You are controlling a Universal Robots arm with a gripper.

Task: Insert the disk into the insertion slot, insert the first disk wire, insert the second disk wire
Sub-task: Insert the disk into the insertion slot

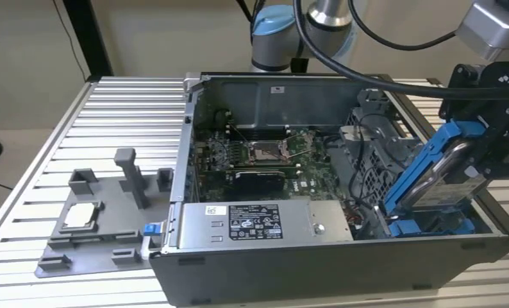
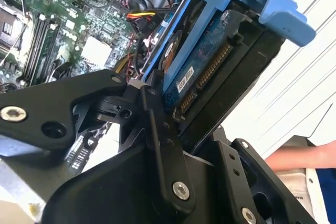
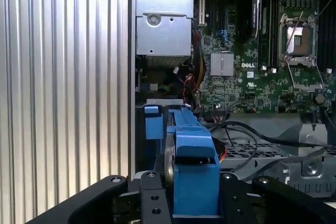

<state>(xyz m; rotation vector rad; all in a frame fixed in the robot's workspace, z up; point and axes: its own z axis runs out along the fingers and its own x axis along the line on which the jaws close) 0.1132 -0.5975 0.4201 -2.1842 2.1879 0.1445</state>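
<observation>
My black hand is clamped on the silver disk in its blue frame, with a finger pressing on either side. The disk stands tilted at the exterior view's right end of the open computer case: its lower end is down inside the front corner, near the grey box with the black-and-white sticker, and its upper end leans out above the case wall. The case sits on a ribbed metal counter, with the green circuit board on its floor.
</observation>
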